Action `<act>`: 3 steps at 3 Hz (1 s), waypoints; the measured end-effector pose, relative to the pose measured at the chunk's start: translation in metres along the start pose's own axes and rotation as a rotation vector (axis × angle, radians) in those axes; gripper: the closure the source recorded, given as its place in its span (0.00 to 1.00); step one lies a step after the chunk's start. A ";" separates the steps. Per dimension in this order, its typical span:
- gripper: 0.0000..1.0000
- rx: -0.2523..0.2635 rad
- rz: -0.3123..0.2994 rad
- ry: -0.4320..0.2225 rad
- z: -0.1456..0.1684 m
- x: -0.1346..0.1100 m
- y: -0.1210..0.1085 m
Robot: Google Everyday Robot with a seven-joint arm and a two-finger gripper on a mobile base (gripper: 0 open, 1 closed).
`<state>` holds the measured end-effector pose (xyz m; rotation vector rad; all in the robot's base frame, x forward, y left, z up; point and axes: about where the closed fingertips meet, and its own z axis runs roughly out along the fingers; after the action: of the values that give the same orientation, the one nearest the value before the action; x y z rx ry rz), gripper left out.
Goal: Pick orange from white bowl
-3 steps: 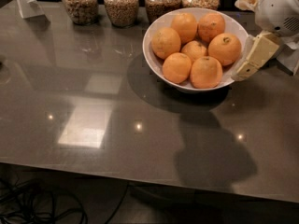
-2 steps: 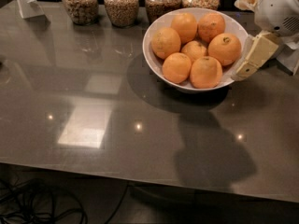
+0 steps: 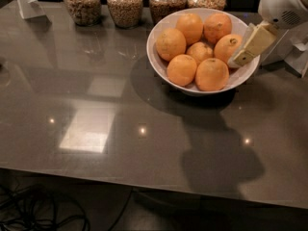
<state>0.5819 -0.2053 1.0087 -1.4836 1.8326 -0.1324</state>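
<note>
The white bowl (image 3: 155, 65) stands on the dark table at the back right and holds several oranges (image 3: 211, 74) piled together. My gripper (image 3: 244, 52) comes in from the upper right, its white body above the table's right edge. Its cream tip reaches over the bowl's right rim, next to the rightmost orange (image 3: 228, 46). It holds nothing that I can see.
Several glass jars (image 3: 124, 5) with brown filling stand in a row along the back edge, just behind the bowl. A white stand (image 3: 28, 3) is at the back left corner. The grey table (image 3: 96, 124) reflects ceiling lights. Cables lie on the floor below the front edge.
The gripper has moved a little up and to the left, from beside the bowl's right side to over its rim. The bowl and oranges have not moved.
</note>
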 end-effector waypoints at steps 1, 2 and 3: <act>0.00 0.078 0.046 -0.014 0.014 -0.010 -0.030; 0.04 0.110 0.119 -0.035 0.030 -0.015 -0.055; 0.23 0.106 0.180 -0.058 0.048 -0.014 -0.070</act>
<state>0.6668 -0.1979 1.0179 -1.2321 1.8724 -0.0961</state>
